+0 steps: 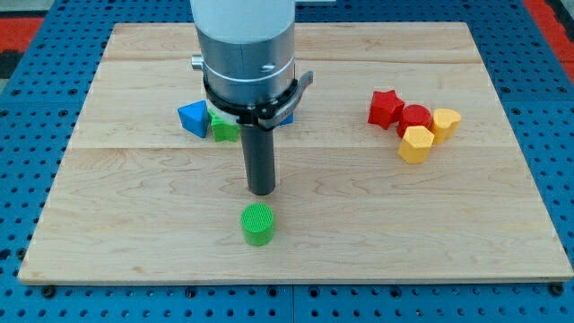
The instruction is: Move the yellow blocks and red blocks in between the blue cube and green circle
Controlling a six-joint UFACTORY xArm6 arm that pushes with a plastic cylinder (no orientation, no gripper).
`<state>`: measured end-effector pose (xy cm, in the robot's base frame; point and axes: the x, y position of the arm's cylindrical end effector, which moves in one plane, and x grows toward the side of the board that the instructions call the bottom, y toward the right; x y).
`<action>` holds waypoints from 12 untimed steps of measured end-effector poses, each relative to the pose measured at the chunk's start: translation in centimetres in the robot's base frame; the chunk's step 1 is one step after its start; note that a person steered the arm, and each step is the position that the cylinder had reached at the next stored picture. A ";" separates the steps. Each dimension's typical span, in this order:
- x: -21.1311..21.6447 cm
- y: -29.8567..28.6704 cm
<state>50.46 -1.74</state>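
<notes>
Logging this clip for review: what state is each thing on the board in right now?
My tip: down, just above the green cylinder, apart from it.
Blue block: beside a green block, partly hidden by the arm.
Red star, red cylinder, two yellow blocks: clustered at the view's right.

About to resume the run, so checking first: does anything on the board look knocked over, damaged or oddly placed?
Nothing stands out. The green cylinder stands upright just below my tip. The red star, red block and two yellow blocks huddle at the view's right, intact on the board.
</notes>
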 end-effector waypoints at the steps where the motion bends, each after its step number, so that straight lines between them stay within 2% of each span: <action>1: 3.0 10.9; 2: 0.0 20.7; 3: -3.7 21.6; 5: -4.9 7.4; 6: -5.7 11.0; 7: -4.8 8.9; 8: -1.9 15.8; 9: -3.7 28.3; 10: -7.3 29.5; 12: -9.2 13.4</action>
<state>41.28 11.71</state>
